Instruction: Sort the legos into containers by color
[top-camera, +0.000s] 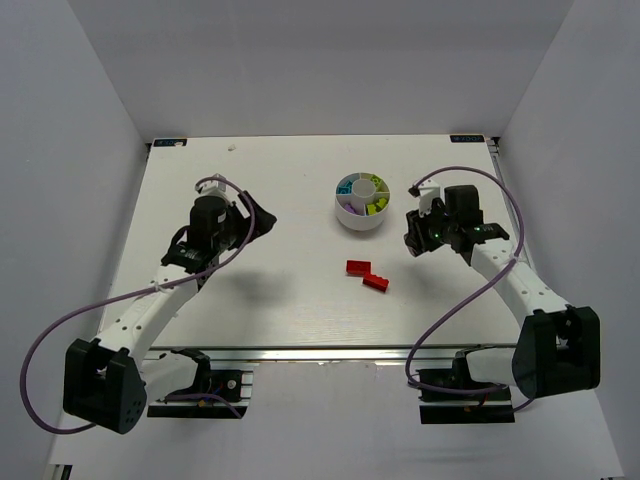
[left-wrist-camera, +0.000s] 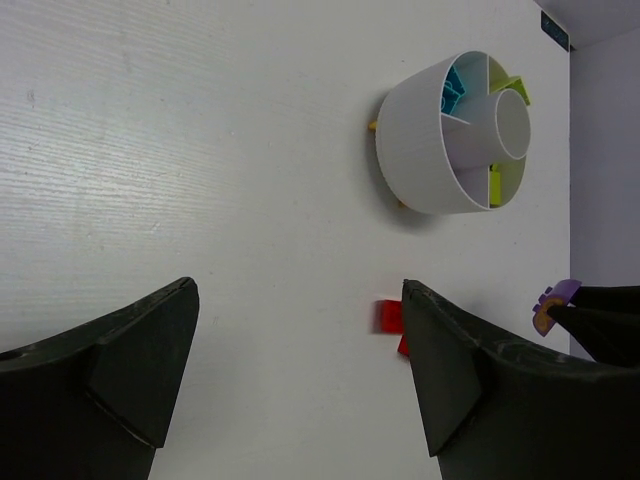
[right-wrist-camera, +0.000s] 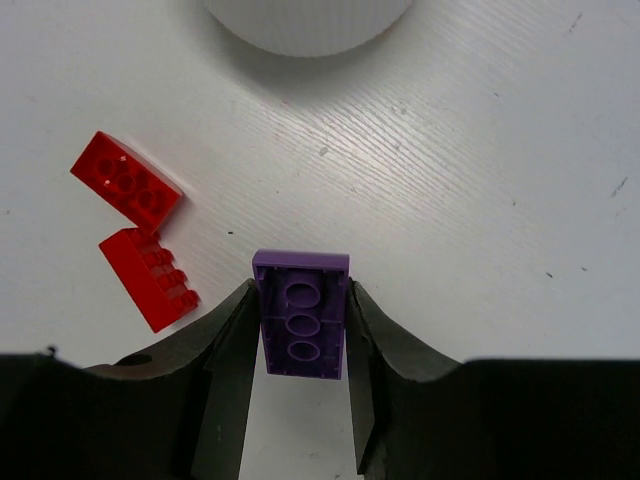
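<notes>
1. White table, white walls: a purple brick is pinched by its long sides, hollow side to the wrist camera, in the right gripper. It is held at 4 o'clock of the dish, clear of the rim.
2. At 9 o'clock of the dish, the left gripper is seen spread wide, with nothing between its fingers.
3. A wrong wedge could be hit. The dividers are set close together, and cyan and lime pieces are already lodged in neighbouring wedges.
4. The brick could be dropped short onto the table if it is released before the rim is cleared.
5. The dish looks light, so it could be shoved or tipped if it is clipped by a finger.
6. Counted:
   - one dish
   - two grippers
   - one purple brick, held, and at least one more in the dish
   - two red bricks, loose on the table at 6 o'clock of the dish, just beside each other
   - cyan and lime pieces inside the dish, whose number cannot be told
</notes>
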